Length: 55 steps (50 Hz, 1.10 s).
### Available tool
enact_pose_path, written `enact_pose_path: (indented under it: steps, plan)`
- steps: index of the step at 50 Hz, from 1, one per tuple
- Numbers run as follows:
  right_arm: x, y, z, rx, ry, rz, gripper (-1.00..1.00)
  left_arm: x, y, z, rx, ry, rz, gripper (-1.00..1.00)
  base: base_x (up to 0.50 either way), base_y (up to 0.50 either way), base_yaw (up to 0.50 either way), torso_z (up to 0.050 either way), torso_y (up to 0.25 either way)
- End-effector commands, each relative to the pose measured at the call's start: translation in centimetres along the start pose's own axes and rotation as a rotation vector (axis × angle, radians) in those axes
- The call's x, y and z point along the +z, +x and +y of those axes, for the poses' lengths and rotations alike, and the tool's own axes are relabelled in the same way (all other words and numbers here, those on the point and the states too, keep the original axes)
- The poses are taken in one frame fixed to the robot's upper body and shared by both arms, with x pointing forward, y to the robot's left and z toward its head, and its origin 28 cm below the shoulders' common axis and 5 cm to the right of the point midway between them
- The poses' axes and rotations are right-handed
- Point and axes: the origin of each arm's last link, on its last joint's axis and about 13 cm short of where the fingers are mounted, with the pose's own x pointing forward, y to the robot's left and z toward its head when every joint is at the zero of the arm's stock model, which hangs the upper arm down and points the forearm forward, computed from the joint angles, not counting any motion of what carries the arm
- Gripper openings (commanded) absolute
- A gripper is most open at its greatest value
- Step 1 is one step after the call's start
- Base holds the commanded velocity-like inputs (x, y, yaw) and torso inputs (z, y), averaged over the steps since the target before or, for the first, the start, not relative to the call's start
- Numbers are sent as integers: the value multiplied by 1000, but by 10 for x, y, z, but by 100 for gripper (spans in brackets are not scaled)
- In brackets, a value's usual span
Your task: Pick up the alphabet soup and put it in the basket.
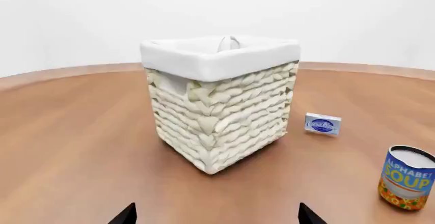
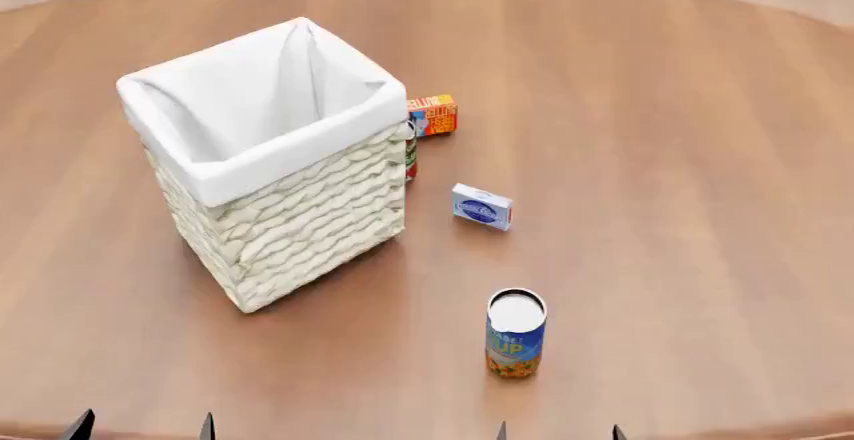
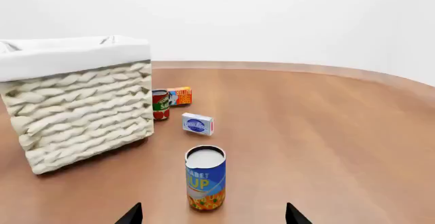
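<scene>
Standing at the worktop's (image 2: 667, 110) left, the basket (image 2: 274, 200) dwarfs the alphabet soup (image 2: 515, 333), upright near and right of it, apart. Both grippers, left (image 2: 144, 428) and right (image 2: 558, 432), are released, holding nothing.

One basket (image 2: 267, 160), two cans (image 2: 515, 332), one box (image 2: 481, 206), one carton (image 2: 433, 115).

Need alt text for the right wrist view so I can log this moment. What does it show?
The alphabet soup stands upright on the wooden table, centred ahead of the open right end effector. The basket sits beyond it to one side, with a small blue-white box, a red-labelled can and an orange carton farther back.
</scene>
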Motion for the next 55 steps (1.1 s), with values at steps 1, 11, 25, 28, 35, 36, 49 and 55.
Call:
enact_pose_path:
  steps: [1,11,25,28,35,36,49,55]
  plan:
    - [2,-1,1,-1,-6,6,100,-1,-1,-1,1,16,-1,100,0,0,0,0,0]
    - [1,1,0,-16,-19,19,100,-4,-2,-1,-5,48,10,100,0,0,0,0,0]
    - [33,-3,5,24,-28,-79,100,29,-9,-2,3,85,-74,100,0,0,0,0,0]
    - [50,-6,5,26,-21,-124,100,42,-13,-2,7,95,-108,100,0,0,0,0,0]
    - [88,-14,3,16,0,-236,100,72,-22,-1,27,126,-197,100,0,0,0,0,0]
    - [92,-16,2,19,-5,-247,100,75,-23,-1,30,133,-209,100,0,0,0,0,0]
    - [119,-24,-2,-2,4,-336,100,101,-35,2,44,140,-285,100,0,0,0,0,0]
    - [128,-27,-2,-4,-13,-375,100,106,-38,3,48,138,-299,100,0,0,0,0,0]
